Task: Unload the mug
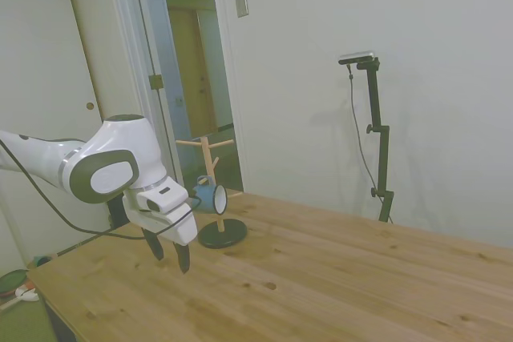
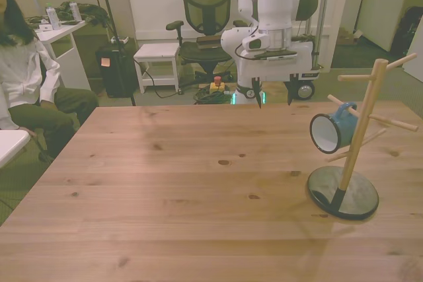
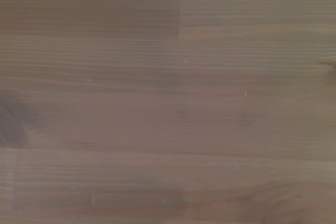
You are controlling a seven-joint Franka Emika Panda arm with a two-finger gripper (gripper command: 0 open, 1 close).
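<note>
Mug (image 2: 334, 130): hangs by its handle on a peg of the wooden rack (image 2: 357, 143), near the table's (image 2: 198, 189) edge at the front view's right.
Gripper (image 2: 273, 100): fingers spread, empty, hovering above the far edge, well apart from your target.
Handling: likely light, rigid, slick enamel; pinch the rim wall, then slide it off the peg.

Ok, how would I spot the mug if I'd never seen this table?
Find the wooden table, then the wooden peg rack on a dark round base at the front view's right. The mug hangs sideways from a peg: light blue, dark rim, white inside, the only cup there.
</note>
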